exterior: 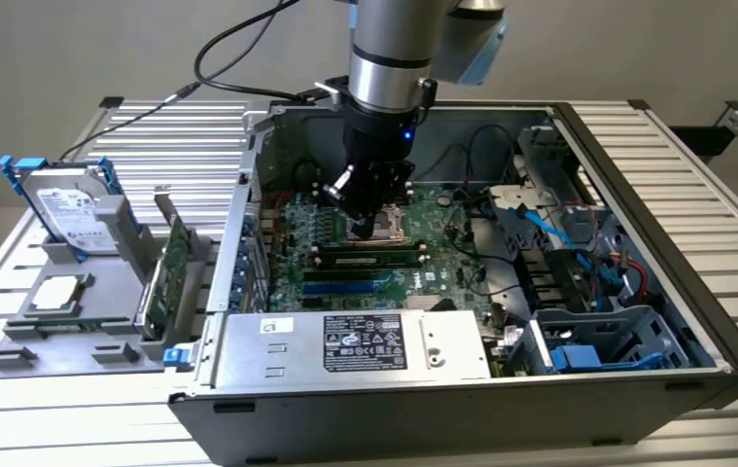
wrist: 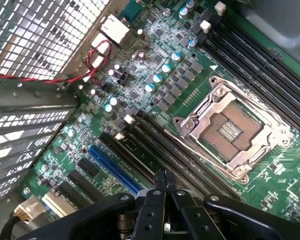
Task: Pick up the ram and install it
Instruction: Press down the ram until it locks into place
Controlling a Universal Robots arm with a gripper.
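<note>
I had the gripper point(wrist: 164, 182) down inside the open case point(exterior: 713, 336), its two fingers pressed together tip to tip with nothing pinched between them. It hung over the bank of memory slots point(wrist: 155, 150) that ran alongside the CPU socket point(wrist: 230, 132), on the socket's blue-slot point(wrist: 112, 167) side.

From the exterior view, the ram point(exterior: 369, 259) lay along one of those slots, just beside the socket on the side toward the power supply point(exterior: 356, 345) and right under the gripper. So I judged the pick-up done and the work to be at the seating stage, with the stick placed and the closed fingers set to bear on it.

A push here would have called for the tips to be centred over the stick's top edge and driven straight down, since an off-centre press could tip it in the slot.

What I could not settle:
- whether the fingertips were touching the stick or just above it
- whether the slot latches had closed, as they were too small to read
- the stick from the wrist view, where the gripper body covered the slots beneath it
- part of the socket in the exterior view, hidden behind the arm

Well away from the socket, the wide expansion card point(exterior: 167, 268) and the hard drive point(exterior: 70, 209) stood in their holder on the bench point(exterior: 680, 146)
</note>
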